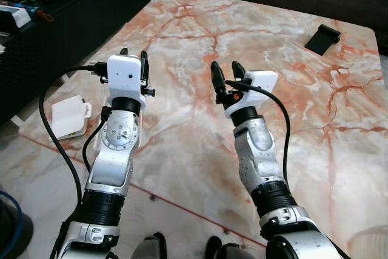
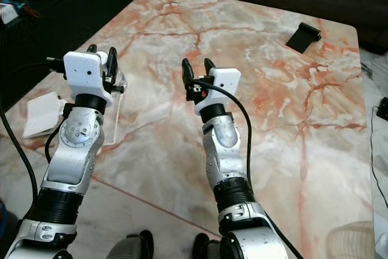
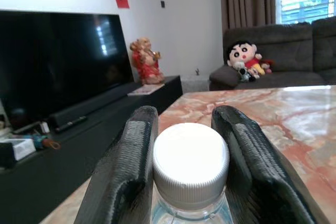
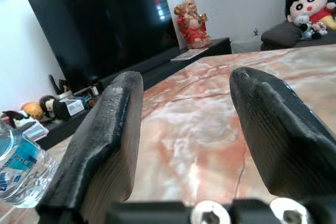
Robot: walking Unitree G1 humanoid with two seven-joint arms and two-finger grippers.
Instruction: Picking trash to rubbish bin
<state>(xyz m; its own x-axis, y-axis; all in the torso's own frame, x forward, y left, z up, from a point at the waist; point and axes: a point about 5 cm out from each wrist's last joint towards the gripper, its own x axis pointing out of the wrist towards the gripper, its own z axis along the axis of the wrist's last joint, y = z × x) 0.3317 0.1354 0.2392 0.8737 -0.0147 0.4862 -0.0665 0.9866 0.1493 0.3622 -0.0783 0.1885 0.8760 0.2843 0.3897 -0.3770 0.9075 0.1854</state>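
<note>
Left tool was clamped on a bottle, both black fingers pressed against the white cap, one on each side. In the head views the clear bottle hung down just right of the left wrist, over the near-left part of the bench, and I couldn't tell whether its bottom touched the marble. Right tool was spread wide with nothing in it, just bare marble between the fingers, raised above the middle of the bench. It sat a bit right of the bottle and well apart from it; the bottle's blue label peeked in at the edge of the right wrist view.

Further out, a white box-like thing sat on the near-left corner of the bench, just left of the left arm. A black folded object lay far right on the bench. Couldn't say what either one really was.

Beyond the bench on the left there was a dark TV stand with a big TV, a red and gold figurine at its far end, and a grey sofa with a cartoon plush at the far side. A dark bin with a blue rim stood on the floor at the near left, beside the bench.
</note>
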